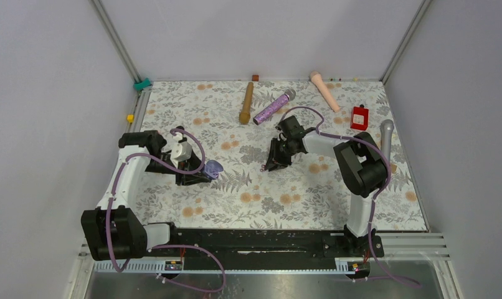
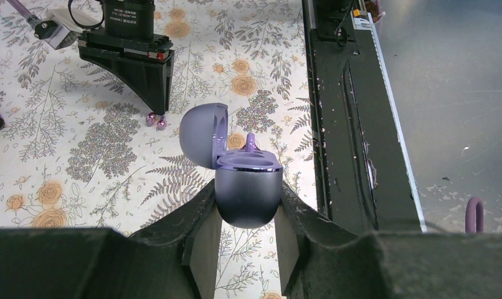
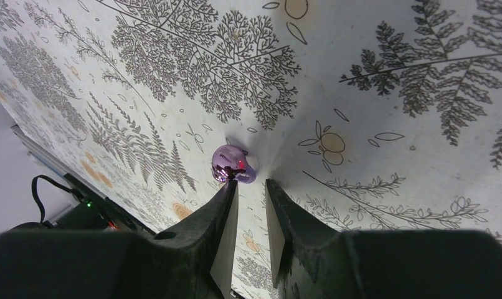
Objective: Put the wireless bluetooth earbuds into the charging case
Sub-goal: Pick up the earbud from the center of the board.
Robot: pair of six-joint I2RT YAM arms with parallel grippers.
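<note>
The right end effector (image 3: 251,183) points down at the table (image 3: 398,99). Its jaws stand a narrow gap apart with nothing between them. A lilac earbud (image 3: 233,166) lies on the table just beyond the tip of the finger on the left of the wrist view. It is off the line of the gap, not inside it.

The step in hand looks like picking up this bud, and closing from here would likely only nudge it aside. A good grasp calls for:
- wider jaws
- a small sideways shift, so the bud sits midway between the fingers
- the tips kept low, almost brushing the table
- a slow, light squeeze across the bud's rounded body, since it is tiny and glossy and may well squirt out or roll if pinched off-centre

Well apart to the left, the left end effector (image 2: 247,187) is clamped on the case (image 2: 248,202). The case is held upright with its lid (image 2: 198,134) swung open and its sockets facing up. Something lilac and stem-like rises from the case's top. It may be a seated bud, but I cannot tell. Keeping the case steady and level should make the drop-in easier.
</note>
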